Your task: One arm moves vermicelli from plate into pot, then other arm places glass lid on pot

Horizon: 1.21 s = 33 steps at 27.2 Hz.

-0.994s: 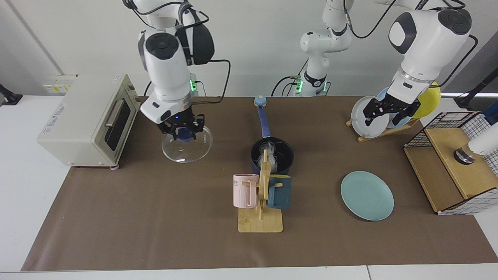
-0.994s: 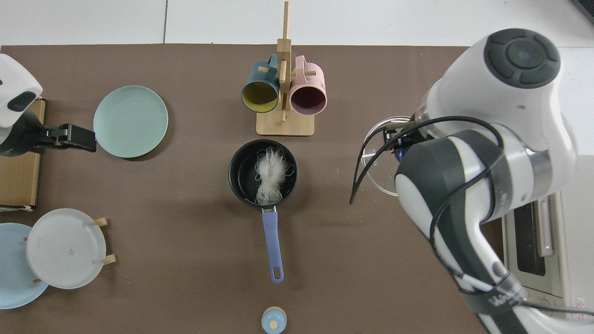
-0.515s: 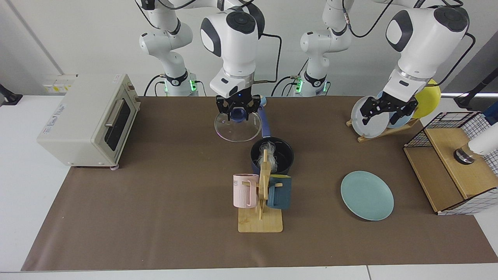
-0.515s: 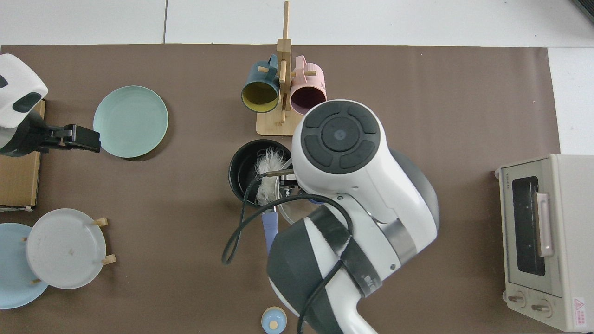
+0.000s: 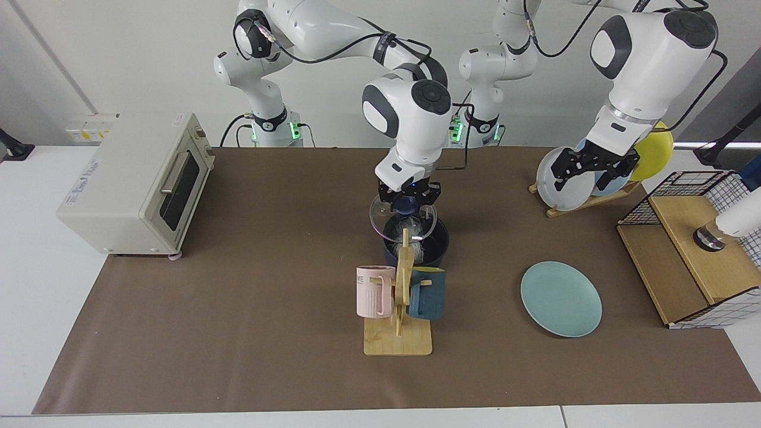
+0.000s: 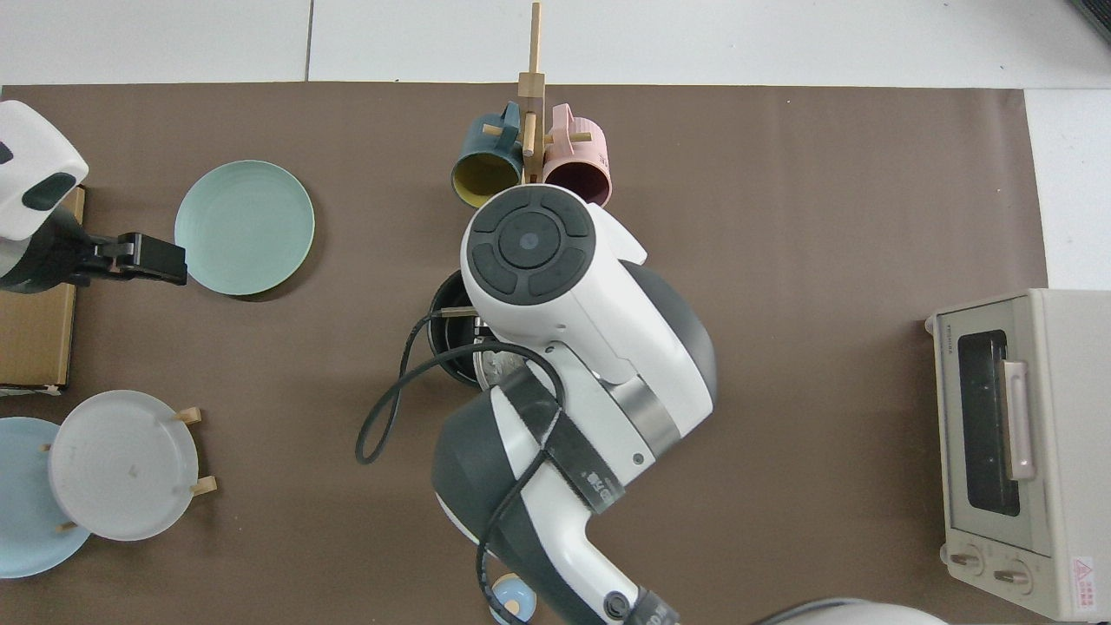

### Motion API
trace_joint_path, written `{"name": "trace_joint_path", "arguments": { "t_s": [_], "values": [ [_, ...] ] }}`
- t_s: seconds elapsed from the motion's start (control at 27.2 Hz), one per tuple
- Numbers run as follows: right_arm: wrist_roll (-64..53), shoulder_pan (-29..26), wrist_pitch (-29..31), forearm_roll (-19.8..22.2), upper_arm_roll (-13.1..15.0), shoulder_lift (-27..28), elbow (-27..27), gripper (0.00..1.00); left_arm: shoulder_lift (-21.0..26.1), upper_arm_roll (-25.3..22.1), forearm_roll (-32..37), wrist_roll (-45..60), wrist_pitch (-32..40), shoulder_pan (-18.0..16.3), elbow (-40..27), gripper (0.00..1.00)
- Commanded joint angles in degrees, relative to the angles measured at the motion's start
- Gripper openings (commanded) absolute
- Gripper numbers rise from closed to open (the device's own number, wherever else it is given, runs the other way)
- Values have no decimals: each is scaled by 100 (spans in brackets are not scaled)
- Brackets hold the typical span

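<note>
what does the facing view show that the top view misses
Only the facing view shows the right claw shut on the blue knob of the round clear glass lid, held just above the dark-blue saucepan with the white vermicelli inside.

Both views show the toaster oven's two front dials.

Both show the empty teal-green plate and the waiting left claw, open.

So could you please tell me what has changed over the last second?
The right gripper, shut on the lid by its knob, carried it from beside the toaster oven across to just above the pot. The vermicelli stayed in the pot, the plate stayed bare, and the left gripper waits by the plate rack.
</note>
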State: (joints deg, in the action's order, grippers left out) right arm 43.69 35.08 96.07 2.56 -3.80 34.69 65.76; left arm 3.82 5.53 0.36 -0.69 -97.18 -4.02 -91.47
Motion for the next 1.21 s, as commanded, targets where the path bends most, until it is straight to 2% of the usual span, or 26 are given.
{"name": "trace_joint_path", "arguments": {
  "t_s": [0.0,0.55,1.18],
  "values": [
    [262,200,-115,-97,73,301,-485,0,-92,-17,61,-63,50,15,-55,100],
    [280,166,263,-36,196,486,-494,0,-92,-26,61,-63,50,24,-55,100],
    [280,175,413,-45,152,565,-494,0,-92,-17,61,-63,50,15,-55,100]
  ]
}}
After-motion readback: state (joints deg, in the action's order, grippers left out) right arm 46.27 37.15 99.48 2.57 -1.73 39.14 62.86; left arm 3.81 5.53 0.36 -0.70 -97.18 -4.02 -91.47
